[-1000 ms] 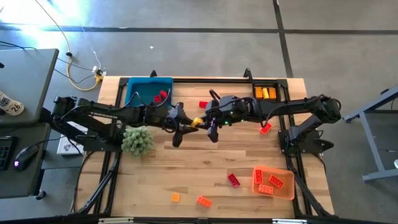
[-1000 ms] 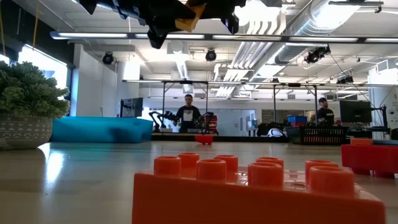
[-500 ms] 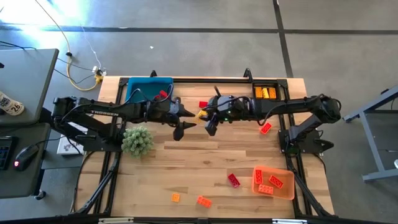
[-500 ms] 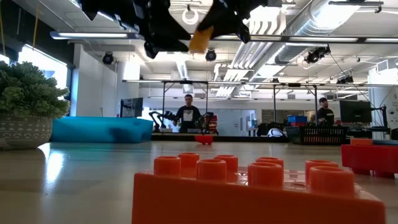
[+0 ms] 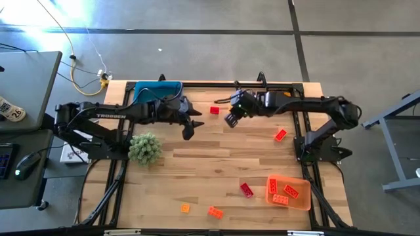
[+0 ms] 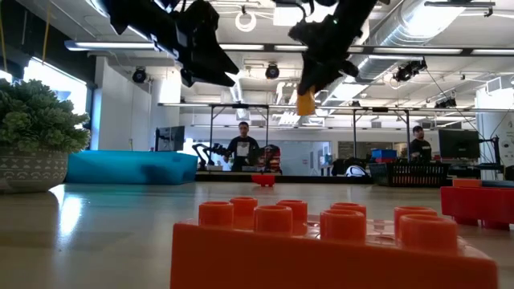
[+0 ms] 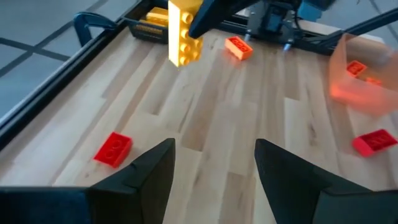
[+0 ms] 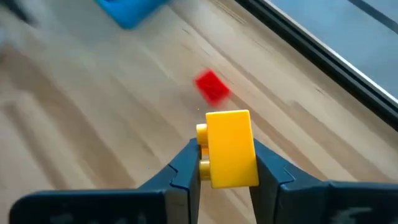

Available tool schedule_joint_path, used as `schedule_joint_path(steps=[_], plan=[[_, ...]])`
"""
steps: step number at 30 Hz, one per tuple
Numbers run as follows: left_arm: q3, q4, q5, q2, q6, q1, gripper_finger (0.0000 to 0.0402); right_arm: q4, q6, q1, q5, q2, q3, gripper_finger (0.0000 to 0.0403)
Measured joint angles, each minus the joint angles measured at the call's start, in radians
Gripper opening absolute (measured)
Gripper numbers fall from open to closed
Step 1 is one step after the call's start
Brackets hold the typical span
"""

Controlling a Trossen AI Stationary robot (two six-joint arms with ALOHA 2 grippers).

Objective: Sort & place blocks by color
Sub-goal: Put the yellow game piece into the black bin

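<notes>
Above the table (image 5: 197, 164), the left gripper (image 5: 190, 128) hangs with fingers spread, holding nothing, beside the blue tray (image 5: 156, 94). Right gripper (image 8: 225, 163) pinches a yellow block (image 8: 230, 148) in the air near the far edge. Just beyond lies what looks like a red block (image 8: 212, 85).

White lettering "TROSSEN" runs along the left arm (image 5: 108, 116) — nothing else is legible on it.

Brick (image 8: 230, 148) between right jaws, above table (image 5: 197, 164)
</notes>
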Motion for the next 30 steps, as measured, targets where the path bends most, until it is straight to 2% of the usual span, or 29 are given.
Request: schedule_joint_path(steps=[8,13,21,27,30], plan=[[0.000,-0.018,0.000,0.000,0.088,0.034,0.0207,-0.176,-0.051,-0.165,0.000,0.000,0.000,0.0080],[0.000,-0.017,-0.002,0.000,0.089,0.059,0.0207,-0.245,-0.122,-0.282,-0.007,0.000,0.000,0.0077],[0.000,-0.014,-0.134,0.000,0.092,0.096,0.0207,-0.299,-0.272,-0.432,-0.007,0.000,-0.001,0.0080],[0.000,-0.013,-0.151,0.000,0.105,0.135,0.0207,-0.358,-0.384,-0.517,0.007,0.018,-0.015,0.0081],[0.000,-0.012,-0.152,0.000,0.105,0.153,0.0207,-0.398,-0.425,-0.552,0.050,0.047,-0.015,0.0081]])
